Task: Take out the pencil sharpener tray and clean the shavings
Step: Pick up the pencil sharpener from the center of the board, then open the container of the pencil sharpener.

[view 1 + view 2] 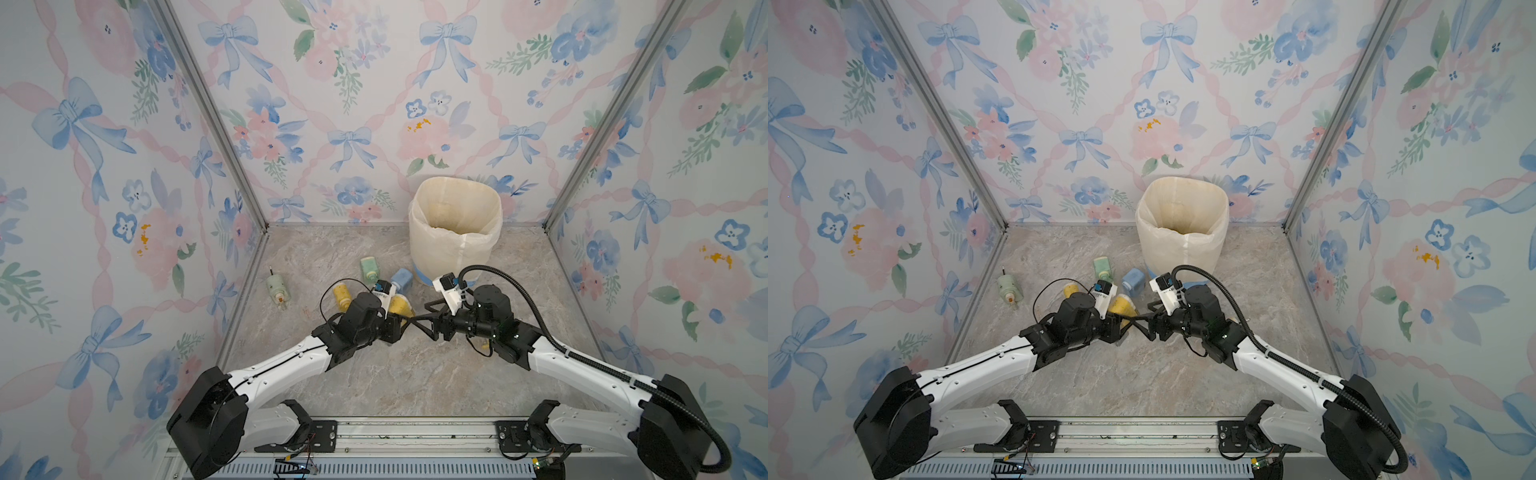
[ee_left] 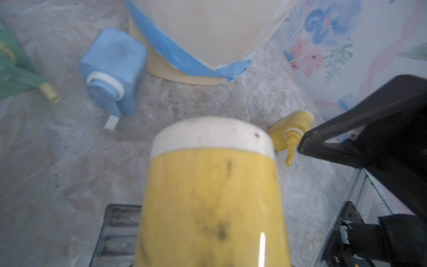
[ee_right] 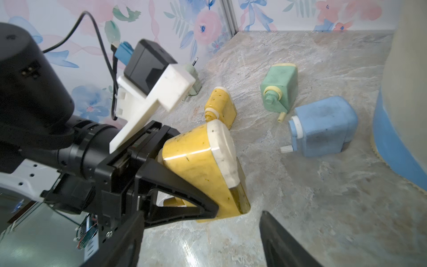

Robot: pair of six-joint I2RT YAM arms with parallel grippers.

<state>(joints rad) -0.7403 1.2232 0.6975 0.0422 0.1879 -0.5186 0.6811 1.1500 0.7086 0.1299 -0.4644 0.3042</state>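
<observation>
The counter (image 1: 395,374) is a grey, marble-patterned slab. A lined bin (image 1: 455,232) with blue tape round its base stands on it at the rear, right of centre. A blue sharpener (image 1: 402,279) lies just beside that base, with a green sharpener (image 1: 369,268) and a yellow sharpener (image 1: 341,296) near it. A pale green sharpener (image 1: 276,291) lies apart by the left wall, and a second yellow sharpener (image 2: 291,129) lies right of centre, nearer the front.
</observation>
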